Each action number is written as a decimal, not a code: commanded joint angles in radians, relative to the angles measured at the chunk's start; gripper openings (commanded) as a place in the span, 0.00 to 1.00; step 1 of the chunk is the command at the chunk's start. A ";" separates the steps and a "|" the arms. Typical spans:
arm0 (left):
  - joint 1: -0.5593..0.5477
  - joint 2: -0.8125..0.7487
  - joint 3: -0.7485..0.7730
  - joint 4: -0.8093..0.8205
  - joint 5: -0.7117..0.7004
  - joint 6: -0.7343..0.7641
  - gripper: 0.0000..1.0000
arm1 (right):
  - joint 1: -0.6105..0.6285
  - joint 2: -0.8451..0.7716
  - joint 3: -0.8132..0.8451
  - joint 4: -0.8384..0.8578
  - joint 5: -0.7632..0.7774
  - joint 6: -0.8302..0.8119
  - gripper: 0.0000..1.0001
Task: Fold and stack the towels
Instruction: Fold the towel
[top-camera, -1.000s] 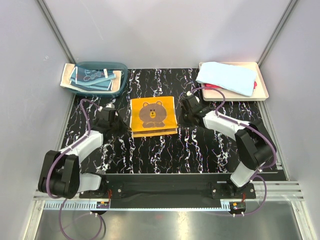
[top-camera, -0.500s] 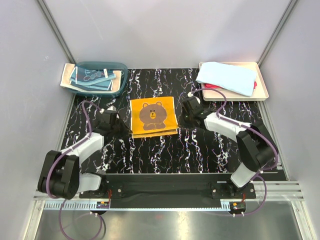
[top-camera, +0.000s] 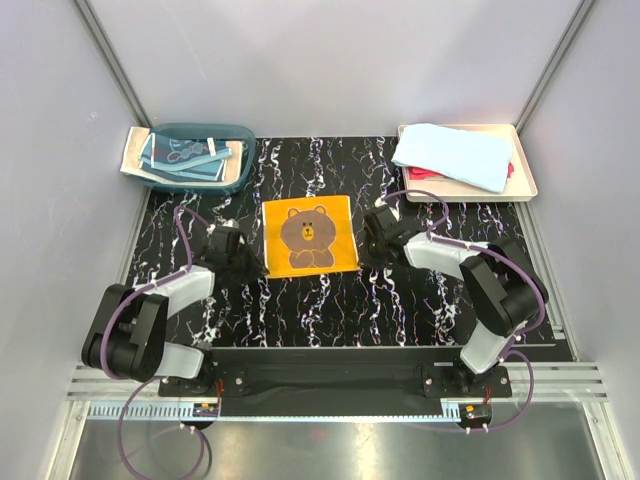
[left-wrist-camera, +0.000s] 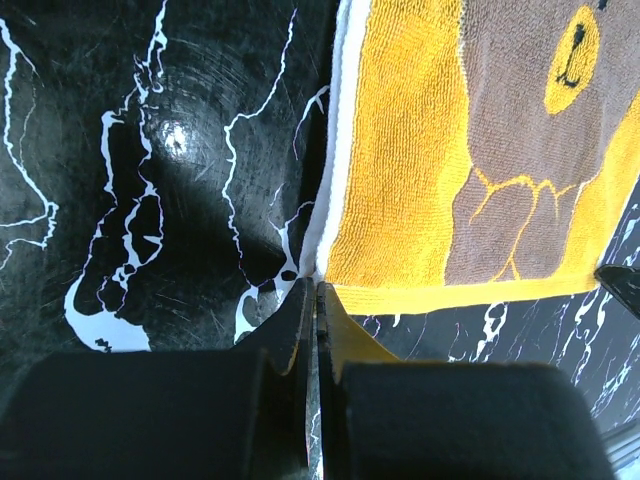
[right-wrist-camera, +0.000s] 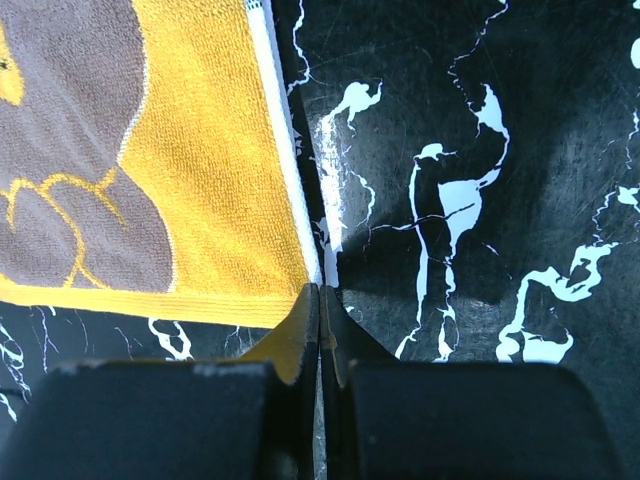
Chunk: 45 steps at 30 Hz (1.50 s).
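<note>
- Top view: bear towel (top-camera: 309, 236) lies flat on the bench (top-camera: 400, 300); left hand (top-camera: 250, 264) and right hand (top-camera: 366, 256) flank its near corners.
- Left wrist: hand fully closed, tips at the towel's corner; pinch unconfirmed.
- Right wrist: same. Cloth judged light and limp; grip by the corners.

I see bear towel (top-camera: 309, 235): orange-yellow, brown bear face-up, flat, centre of table (top-camera: 400, 300) | light blue towel (top-camera: 452, 155): loosely folded on far-right tray (top-camera: 470, 192), over red towel (top-camera: 512, 170) | dusty blue towel (top-camera: 181, 153), dark teal towel (top-camera: 205, 170): rumpled in far-left basin (top-camera: 246, 152)
</note>
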 joint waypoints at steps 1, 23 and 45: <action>-0.004 -0.002 -0.016 0.026 -0.014 0.003 0.00 | 0.012 -0.006 -0.020 0.039 0.006 0.008 0.00; -0.006 -0.099 0.370 -0.332 -0.182 0.087 0.54 | -0.084 -0.051 0.240 -0.154 0.053 -0.148 0.47; 0.046 0.650 0.952 -0.364 -0.317 0.279 0.45 | -0.192 0.577 0.891 -0.230 -0.063 -0.279 0.42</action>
